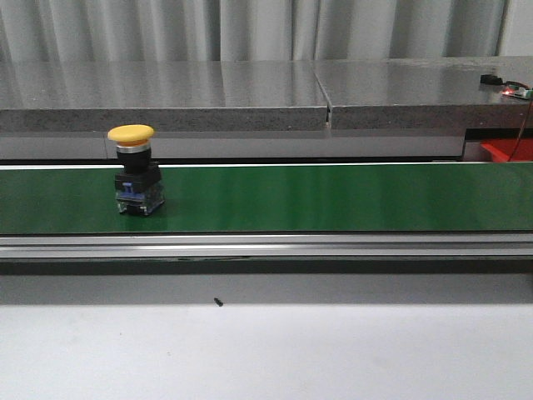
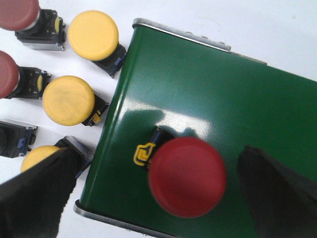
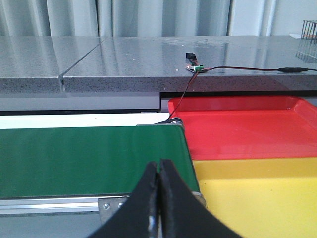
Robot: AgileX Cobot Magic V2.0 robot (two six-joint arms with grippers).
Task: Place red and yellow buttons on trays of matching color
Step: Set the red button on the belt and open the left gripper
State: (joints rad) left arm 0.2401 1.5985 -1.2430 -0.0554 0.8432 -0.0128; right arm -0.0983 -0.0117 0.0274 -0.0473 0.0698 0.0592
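Yellow button [image 1: 135,169] stands upright on the green belt [image 1: 333,198] toward its left part in my front view, cap up, black body and clear base beneath.

From the left wrist view I see a red button [image 2: 186,176] sitting on the belt's end, between the two dark fingers [image 2: 34,196] of the left tool [image 2: 158,198], which is spread wide and touching nothing. Just off that belt end, on the white bench [image 2: 277,29], spare buttons wait in rows: three yellow ones [image 2: 68,100] nearest the belt, red ones [image 2: 17,14] behind them.

My right tool [image 3: 159,198] has its fingers pressed together, holding nothing, held nearly level in front of the belt's other end. Beside that end lie the red tray [image 3: 247,131] and, nearer the tool, the yellow tray [image 3: 262,193], touching each other.
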